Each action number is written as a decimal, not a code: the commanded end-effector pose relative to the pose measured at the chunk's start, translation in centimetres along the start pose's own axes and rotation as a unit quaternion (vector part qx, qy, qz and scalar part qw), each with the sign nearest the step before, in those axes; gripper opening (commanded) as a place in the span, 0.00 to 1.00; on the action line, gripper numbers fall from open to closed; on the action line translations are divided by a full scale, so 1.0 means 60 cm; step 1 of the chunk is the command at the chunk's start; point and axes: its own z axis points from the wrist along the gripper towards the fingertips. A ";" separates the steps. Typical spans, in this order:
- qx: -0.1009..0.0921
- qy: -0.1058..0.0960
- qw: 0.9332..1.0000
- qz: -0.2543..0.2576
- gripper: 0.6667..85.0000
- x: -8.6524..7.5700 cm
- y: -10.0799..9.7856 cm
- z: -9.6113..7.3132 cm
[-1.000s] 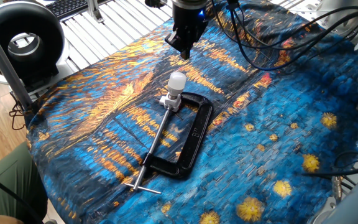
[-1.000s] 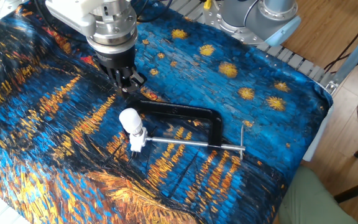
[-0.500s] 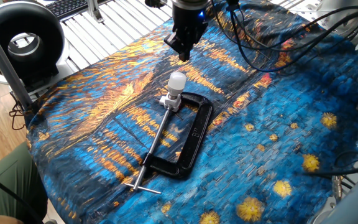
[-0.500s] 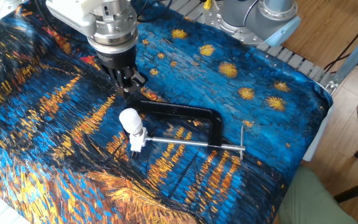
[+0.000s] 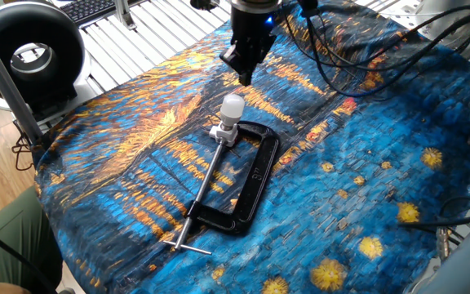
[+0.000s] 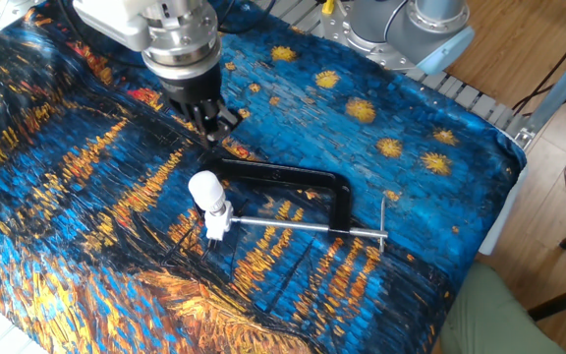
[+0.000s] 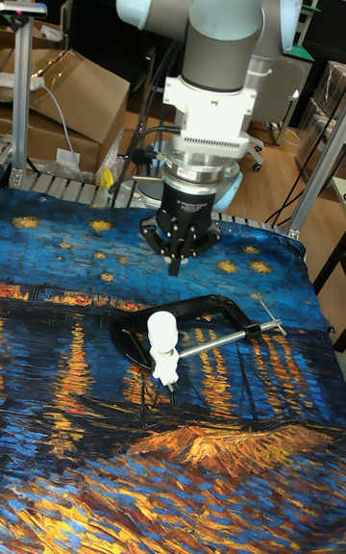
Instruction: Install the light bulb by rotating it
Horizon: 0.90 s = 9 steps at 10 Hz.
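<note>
The small frosted-white globe light bulb stands upright with its narrow neck set in a little white square socket base, which sits at the jaw end of a large black metal C-clamp lying flat on the tabletop; the clamp's long silver screw rod runs from the socket base away to a thin crossbar handle at the far end of the frame. The tabletop is covered by a blue and orange painted-pattern cloth with yellow star shapes. The robot's black three-finger end effector hangs empty above the cloth, apart from the bulb and pointing down; in one fixed view it is beyond the bulb towards the upper edge of the cloth, and in the other fixed view its tip sits over the cloth just beyond the curved back of the clamp. In the tall fixed view the end effector is above and slightly to the right of the bulb, with clear space between them, and its fingers come together to a narrow point, clenched with nothing between them. A black round ring-shaped device stands off the cloth's corner, and dark cables trail across the far side of the cloth.
</note>
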 end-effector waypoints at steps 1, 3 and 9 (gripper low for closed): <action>-0.014 0.017 1.000 0.003 0.00 0.024 -0.001 -0.006; 0.032 0.091 0.995 0.019 0.00 0.087 -0.035 -0.015; 0.030 0.022 0.999 0.040 0.11 0.039 -0.018 0.020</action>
